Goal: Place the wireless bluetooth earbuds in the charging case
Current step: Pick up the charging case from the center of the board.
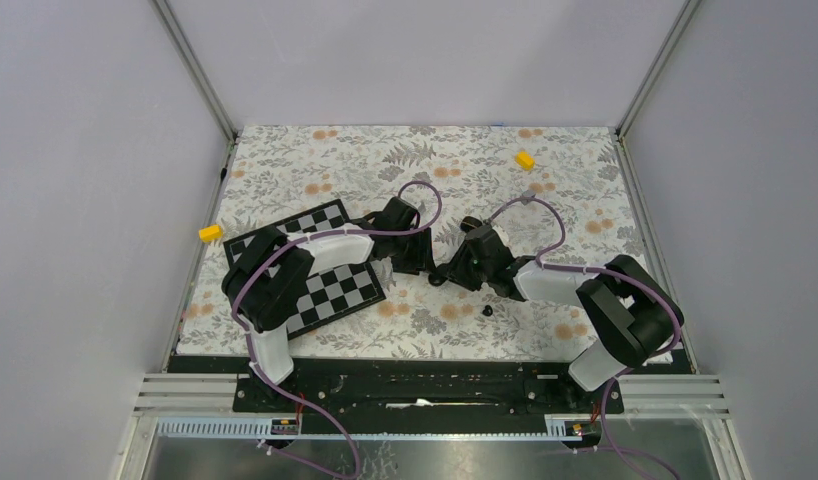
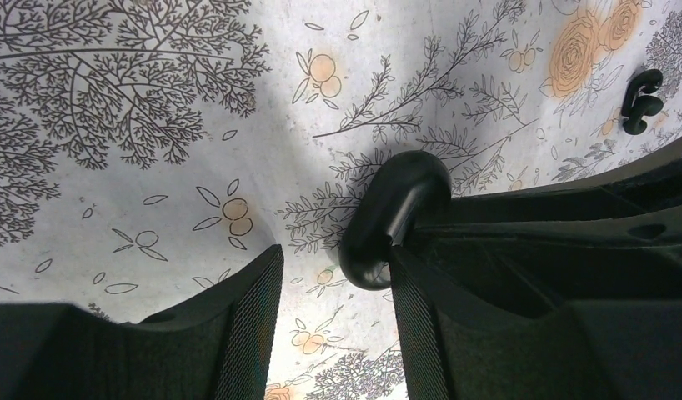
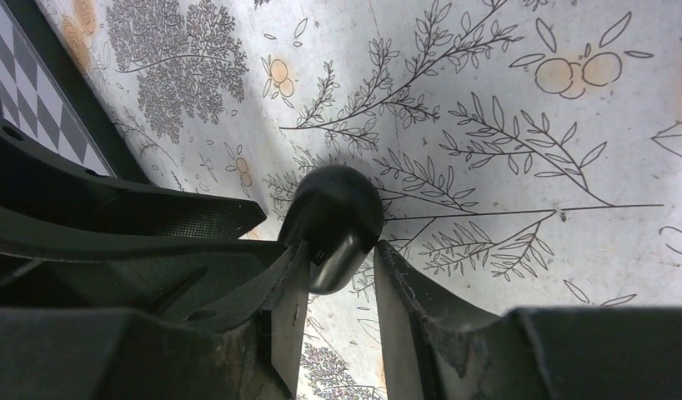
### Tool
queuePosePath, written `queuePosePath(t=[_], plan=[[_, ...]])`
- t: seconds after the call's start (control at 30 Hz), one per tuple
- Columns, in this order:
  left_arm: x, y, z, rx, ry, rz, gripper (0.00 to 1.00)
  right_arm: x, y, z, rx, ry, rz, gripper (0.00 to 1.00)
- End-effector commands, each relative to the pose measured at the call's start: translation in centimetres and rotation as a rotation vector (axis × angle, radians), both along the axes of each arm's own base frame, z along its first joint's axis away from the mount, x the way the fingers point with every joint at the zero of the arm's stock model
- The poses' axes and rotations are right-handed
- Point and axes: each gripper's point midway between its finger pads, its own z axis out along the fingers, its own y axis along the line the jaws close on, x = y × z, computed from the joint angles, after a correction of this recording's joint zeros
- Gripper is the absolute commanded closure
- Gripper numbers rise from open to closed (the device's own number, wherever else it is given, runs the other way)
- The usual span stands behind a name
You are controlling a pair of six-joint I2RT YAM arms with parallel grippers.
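Charging case [image 3: 333,212]: at the centre of the table [image 1: 285,170], nipped by its near end in the right gripper [image 3: 338,267], both jaws touching it. Long axis pointing out ahead of those fingertips. Left gripper [image 2: 333,258]: jaws apart, nothing between; case just ahead of one fingertip, outside the gap. One earbud [image 1: 488,310] loose on the table, nearer the right arm, apart from the case.
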Motion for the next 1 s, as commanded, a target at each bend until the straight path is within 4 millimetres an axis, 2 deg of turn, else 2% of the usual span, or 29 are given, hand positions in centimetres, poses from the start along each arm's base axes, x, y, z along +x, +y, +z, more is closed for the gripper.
queuePosePath(t=[0.0,0.1,0.23,0.4,0.8,0.97], plan=[[1.0,-0.4,0.0,0.009,-0.042,-0.004,0.49,-0.5,-1.5,-1.0,-0.057,0.008,-0.025,0.61],[0.9,-0.4,-0.1,0.010,-0.038,-0.004,0.50,-0.6,-1.4,-0.8,-0.054,0.007,-0.013,0.67],[0.9,-0.5,0.2,0.000,-0.039,-0.012,0.50,-0.7,-1.4,-0.5,-0.062,-0.010,0.016,0.69],[1.3,-0.3,0.8,0.010,-0.058,-0.011,0.50,-1.2,-1.8,-0.4,-0.088,-0.033,0.060,0.69],[2.1,0.7,0.7,0.059,-0.072,-0.010,0.50,-2.4,-2.1,-1.8,-0.113,0.010,0.107,0.69],[2.1,0.0,2.4,0.002,-0.086,-0.032,0.50,-2.1,-1.7,-0.4,-0.081,-0.023,0.105,0.65]])
